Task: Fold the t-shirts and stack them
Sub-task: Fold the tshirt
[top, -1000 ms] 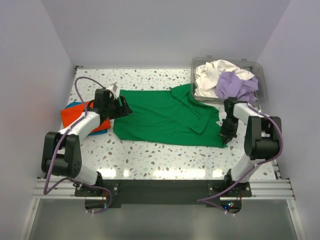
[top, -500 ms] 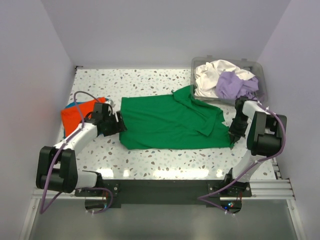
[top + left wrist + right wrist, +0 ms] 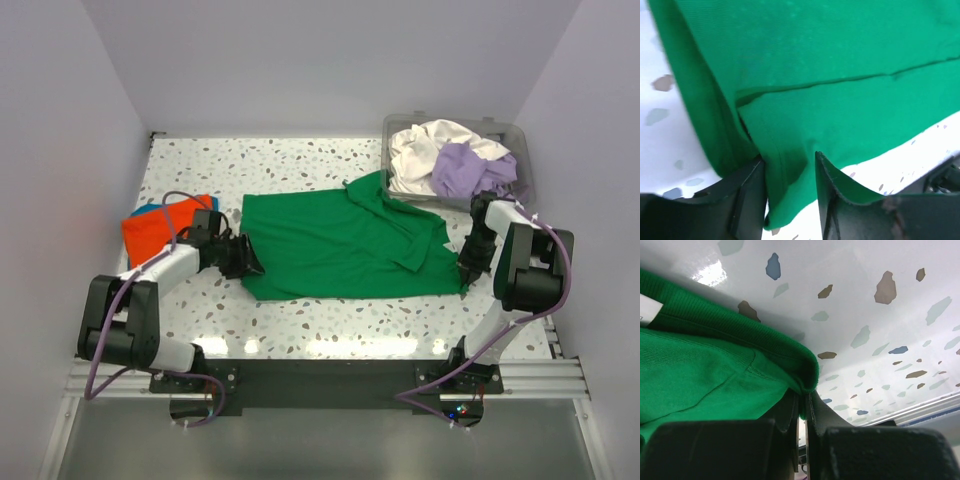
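Left gripper (image 3: 244,262) is closing on the green t-shirt (image 3: 340,240) at its 9 o'clock edge. Right gripper (image 3: 466,268) is clamped on its 4 o'clock corner. It lies mid-desk (image 3: 300,325), stretched nearly flat. This looks like spreading before folding; the next move probably needs both edges lifted evenly.

The green t-shirt (image 3: 840,75) reads to me as fine knit cloth, matt, with a ribbed band along its edge in the right wrist view. The left gripper (image 3: 788,165) has jaws of matt black plastic, faintly grainy. The surface (image 3: 865,300) is glossy white with coloured speckles and throws back glare. The bin (image 3: 527,175) is clear plastic. The orange t-shirt (image 3: 150,228) looks soft and matt. The rail (image 3: 100,376) is bare metal.
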